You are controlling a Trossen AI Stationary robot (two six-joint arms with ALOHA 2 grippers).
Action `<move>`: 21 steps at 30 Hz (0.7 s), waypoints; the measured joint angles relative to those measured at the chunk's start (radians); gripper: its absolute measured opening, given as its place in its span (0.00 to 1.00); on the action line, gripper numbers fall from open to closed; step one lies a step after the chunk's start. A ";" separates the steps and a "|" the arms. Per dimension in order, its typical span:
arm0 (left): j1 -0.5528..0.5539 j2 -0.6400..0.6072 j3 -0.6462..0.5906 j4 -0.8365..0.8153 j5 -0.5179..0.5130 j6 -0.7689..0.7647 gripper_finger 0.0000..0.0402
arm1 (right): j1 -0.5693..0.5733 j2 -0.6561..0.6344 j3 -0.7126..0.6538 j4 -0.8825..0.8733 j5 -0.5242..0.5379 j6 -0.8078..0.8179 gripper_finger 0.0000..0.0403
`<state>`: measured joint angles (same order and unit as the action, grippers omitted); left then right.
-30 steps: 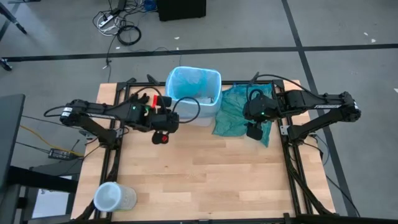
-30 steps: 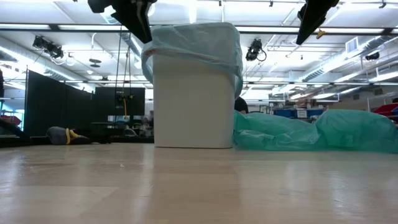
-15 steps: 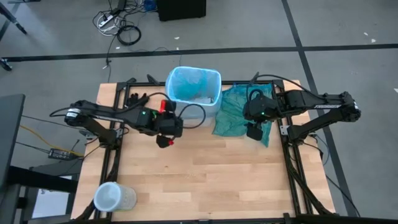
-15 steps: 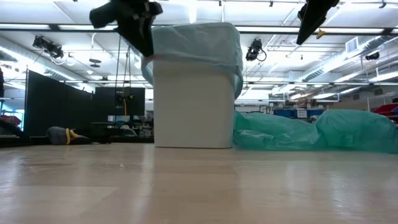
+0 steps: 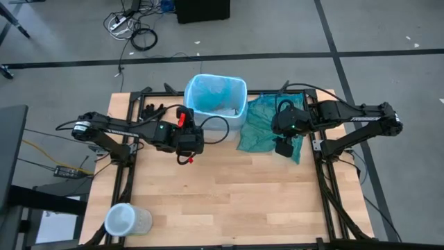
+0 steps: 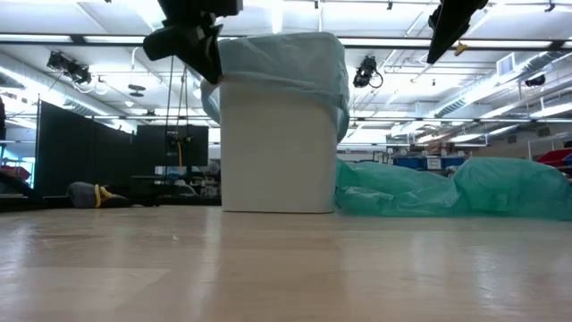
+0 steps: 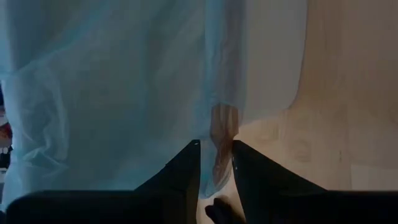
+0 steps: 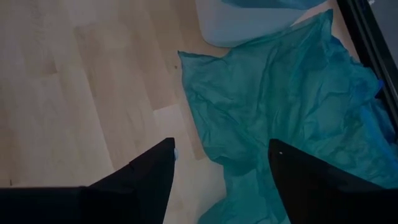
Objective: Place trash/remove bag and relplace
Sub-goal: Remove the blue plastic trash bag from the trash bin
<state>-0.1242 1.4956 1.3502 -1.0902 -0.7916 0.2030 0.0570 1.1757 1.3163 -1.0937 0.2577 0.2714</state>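
Note:
A white bin (image 5: 223,128) stands at the table's far middle, lined with the light-blue bag (image 5: 216,92), whose rim is folded down over the bin's outside (image 6: 286,63). My left gripper (image 7: 216,163) is at the bin's left near side (image 5: 191,142), just below the rim (image 6: 211,70). It is open by a narrow gap, and a hanging fold of the bag's overhang (image 7: 219,140) reaches down between the fingers. My right gripper (image 8: 221,163) hangs wide open and empty above the teal-green bag (image 5: 284,147). No trash shows plainly. My left gripper has one finger on each side of the lower edge of the bag's overhang (image 7: 217,155), coming at the bin's outer wall on a downward slant. I cannot tell whether the fingers (image 7: 186,171) touch the plastic. The overhang hangs loose against the bin.
A darker teal-green bag (image 5: 265,123) lies spread on the table right of the bin, against its foot (image 6: 429,192). Black gloves (image 5: 155,110) lie at the far left. A clear tub (image 5: 127,221) stands at the near left corner. Bare wood (image 5: 236,194) fills the middle and near side.
My left gripper has sunk along the bin's left side and come closer to the bin, tipping as it went. The bag and bin look unchanged.

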 joint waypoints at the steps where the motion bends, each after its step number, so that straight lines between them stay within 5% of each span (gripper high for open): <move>1: 0.000 0.000 0.000 0.000 0.000 -0.001 0.25 | 0.000 0.000 0.000 0.000 0.000 0.000 0.61; 10: 0.017 0.000 0.000 -0.001 0.000 -0.028 0.02 | 0.000 0.000 0.000 0.001 0.000 0.000 0.59; 21: -0.060 -0.002 0.128 -0.063 0.090 -0.167 0.01 | 0.000 0.000 0.000 0.002 0.005 0.000 0.54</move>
<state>-0.1846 1.4933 1.4784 -1.1530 -0.7013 0.0359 0.0569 1.1759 1.3163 -1.0920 0.2624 0.2718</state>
